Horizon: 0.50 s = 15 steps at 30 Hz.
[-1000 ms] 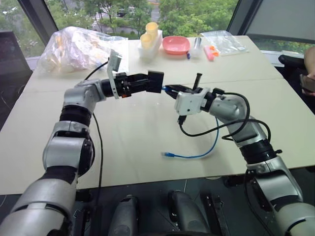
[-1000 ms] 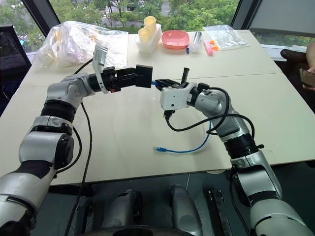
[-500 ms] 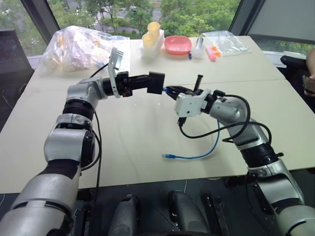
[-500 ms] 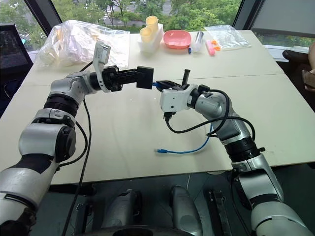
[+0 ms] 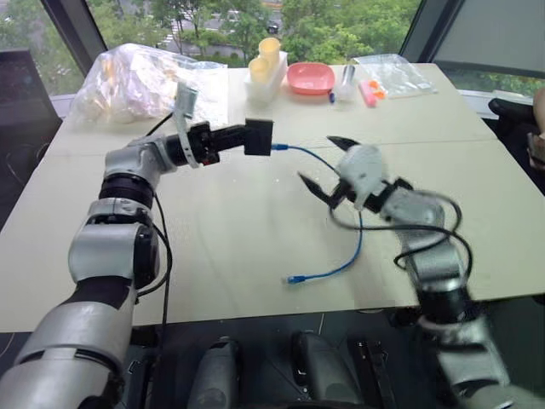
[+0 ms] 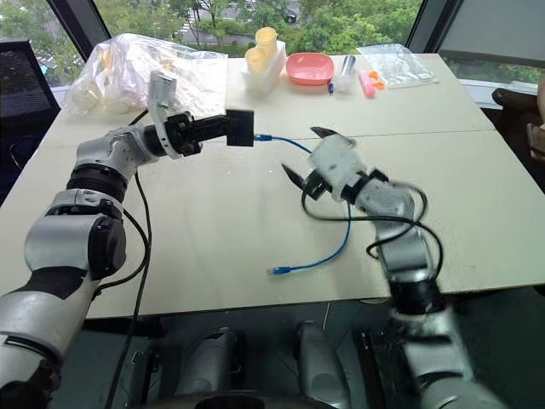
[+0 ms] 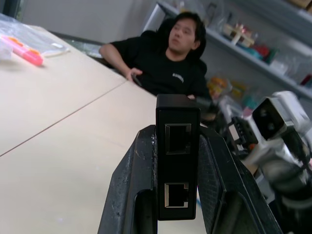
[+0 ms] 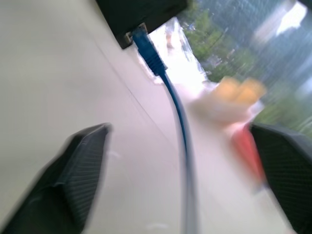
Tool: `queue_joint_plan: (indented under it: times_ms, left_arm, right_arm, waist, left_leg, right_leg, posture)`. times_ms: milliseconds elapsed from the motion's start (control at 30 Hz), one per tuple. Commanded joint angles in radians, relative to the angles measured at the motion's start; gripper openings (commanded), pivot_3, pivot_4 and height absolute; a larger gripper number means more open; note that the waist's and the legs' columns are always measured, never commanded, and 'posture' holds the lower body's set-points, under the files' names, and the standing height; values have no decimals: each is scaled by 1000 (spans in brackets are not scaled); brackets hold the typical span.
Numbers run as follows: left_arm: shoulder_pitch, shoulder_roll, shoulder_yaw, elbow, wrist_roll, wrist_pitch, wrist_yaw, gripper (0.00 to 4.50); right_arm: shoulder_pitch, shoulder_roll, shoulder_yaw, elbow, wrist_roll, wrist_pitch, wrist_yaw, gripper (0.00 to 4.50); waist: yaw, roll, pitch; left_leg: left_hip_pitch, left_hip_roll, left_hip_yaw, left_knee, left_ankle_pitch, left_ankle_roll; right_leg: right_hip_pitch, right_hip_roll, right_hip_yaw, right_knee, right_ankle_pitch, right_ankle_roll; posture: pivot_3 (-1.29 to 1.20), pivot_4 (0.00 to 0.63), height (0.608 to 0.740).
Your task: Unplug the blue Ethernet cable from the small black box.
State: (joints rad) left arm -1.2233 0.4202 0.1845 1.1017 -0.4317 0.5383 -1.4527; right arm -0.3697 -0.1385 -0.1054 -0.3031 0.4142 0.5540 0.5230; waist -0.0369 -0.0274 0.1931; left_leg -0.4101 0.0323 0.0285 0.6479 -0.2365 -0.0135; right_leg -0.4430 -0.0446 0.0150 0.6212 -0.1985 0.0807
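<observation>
Currently left gripper [image 5: 255,137] clamping black box [image 5: 259,136] above table [image 5: 213,247]; blue cable [image 5: 345,247] staying plugged in; right gripper [image 5: 328,166] spreading wide, grasping nothing.

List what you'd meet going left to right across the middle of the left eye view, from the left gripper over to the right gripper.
Left gripper, shut on the small flat matte-black box → thin bright-blue Ethernet cable, its plug in the box's side → right gripper, fingers spread open beside the cable.

The right pincer [image 5: 328,165] and its forearm [image 5: 421,226] are motion-blurred.
</observation>
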Motion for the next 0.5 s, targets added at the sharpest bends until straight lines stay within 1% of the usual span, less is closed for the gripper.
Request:
queue_joint_plan:
  times_ms: [33, 133, 233, 300, 500]
  left_arm:
    - [2, -3, 57, -85, -76, 102, -18, 491]
    - [15, -3, 113, -124, -143, 212, 2, 491]
    - [46, -8, 141, -186, -184, 280, 34, 491]
    - [77, -14, 148, -242, -205, 315, 57, 491]
    - [142, -39, 155, -375, -261, 383, 124, 491]
  right_arm:
    - [0, 117, -83, -152, 370, 199, -119, 4431]
    - [-3, 220, -79, -147, 442, 208, -224, 4431]
    - [-25, 273, -77, -124, 465, 172, -283, 4431]
    - [-37, 279, -70, -108, 466, 152, -301, 4431]
    - [-45, 237, -42, -65, 447, 115, -278, 4431]
  waist:
    - [-2, 0, 0]
    - [-4, 0, 0]
    - [-5, 1, 0]
    - [-5, 1, 0]
    - [-3, 1, 0]
  left_leg:
    - [0, 0, 0, 0, 0, 0]
    - [1, 0, -1, 2, 0, 0]
    - [2, 0, -1, 2, 0, 0]
    - [2, 0, -1, 2, 0, 0]
    - [0, -1, -1, 1, 0, 0]
  right_leg:
    - [0, 0, 0, 0, 0, 0]
    - [1, 0, 0, 1, 0, -1]
    - [1, 0, 0, 1, 0, -1]
    - [1, 0, 0, 1, 0, -1]
    - [0, 0, 0, 0, 0, 0]
  posture:
    - [0, 150, 740]
    - [0, 150, 740]
    - [0, 150, 740]
    - [0, 150, 740]
    - [0, 150, 740]
